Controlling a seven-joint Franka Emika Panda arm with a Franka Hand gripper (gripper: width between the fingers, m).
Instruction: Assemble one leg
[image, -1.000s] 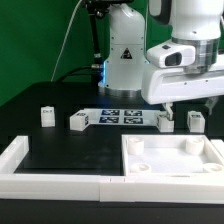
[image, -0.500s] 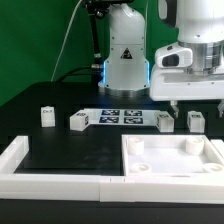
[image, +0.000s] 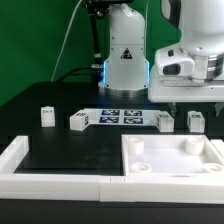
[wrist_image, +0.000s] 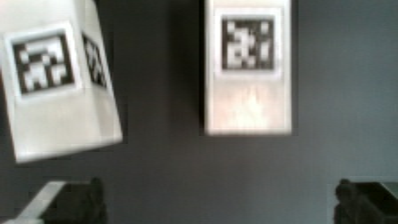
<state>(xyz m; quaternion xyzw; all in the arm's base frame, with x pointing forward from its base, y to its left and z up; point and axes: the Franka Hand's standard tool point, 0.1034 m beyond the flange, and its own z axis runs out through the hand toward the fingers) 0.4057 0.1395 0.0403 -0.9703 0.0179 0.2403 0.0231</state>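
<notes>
Four small white legs with square tags stand on the black table in the exterior view: one (image: 45, 116) and another (image: 79, 121) at the left, one (image: 163, 121) and one (image: 195, 120) at the right. My gripper (image: 192, 103) hangs open and empty just above the outer right leg. In the wrist view one leg (wrist_image: 246, 70) lies straight ahead between the open fingertips (wrist_image: 71, 200), and a second, tilted leg (wrist_image: 63, 85) lies beside it. The gripper (wrist_image: 221, 205) holds nothing. The large white tabletop (image: 132, 172) lies at the front right.
The marker board (image: 122, 116) lies flat between the two pairs of legs. A white L-shaped fence (image: 22, 158) runs along the front left. The robot base (image: 125, 55) stands behind the marker board.
My gripper has moved toward the exterior view's right, from above the inner right leg to over the outer right leg. The legs and tabletop have not moved.
</notes>
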